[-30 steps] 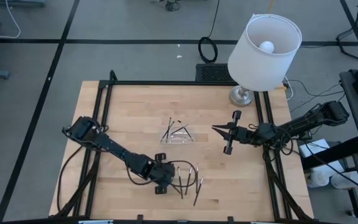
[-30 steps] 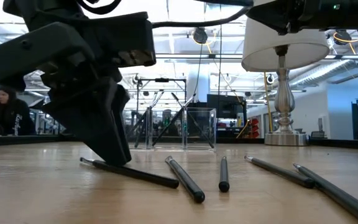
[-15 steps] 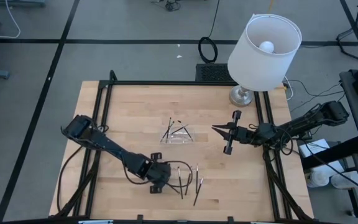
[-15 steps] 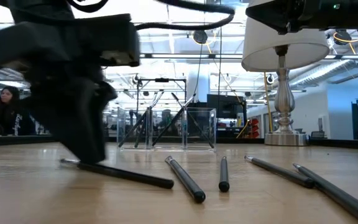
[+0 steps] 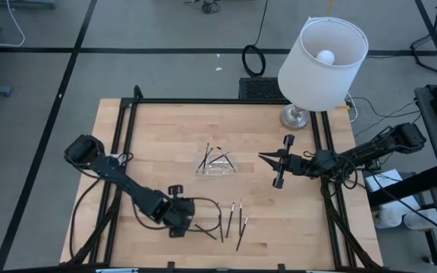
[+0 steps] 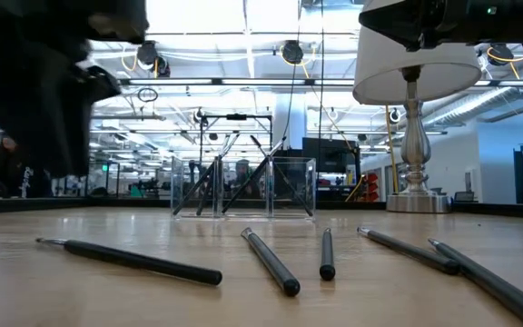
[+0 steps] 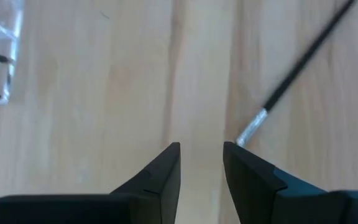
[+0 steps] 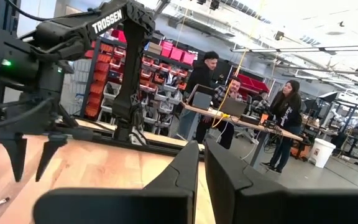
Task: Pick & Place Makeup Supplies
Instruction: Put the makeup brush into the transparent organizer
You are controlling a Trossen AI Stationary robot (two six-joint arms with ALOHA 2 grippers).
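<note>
Makeup sticks point(image 5: 232, 220) are lying loose on the wooden table point(image 5: 150, 136) near its front edge, five of them side by side in the low view. Left gripper point(image 5: 179, 220) is hovering just beside the leftmost stick point(image 6: 130, 259), its fingers point(image 7: 166, 171) parted and grasping nothing. More sticks are resting in the clear tray point(image 5: 215, 164) at the table's middle. Right gripper point(image 5: 279, 168) is waiting near the lamp point(image 5: 321, 64), clenched on nothing.

Nine makeup sticks point(image 5: 239, 231), one tray point(image 5: 215, 168)
</note>
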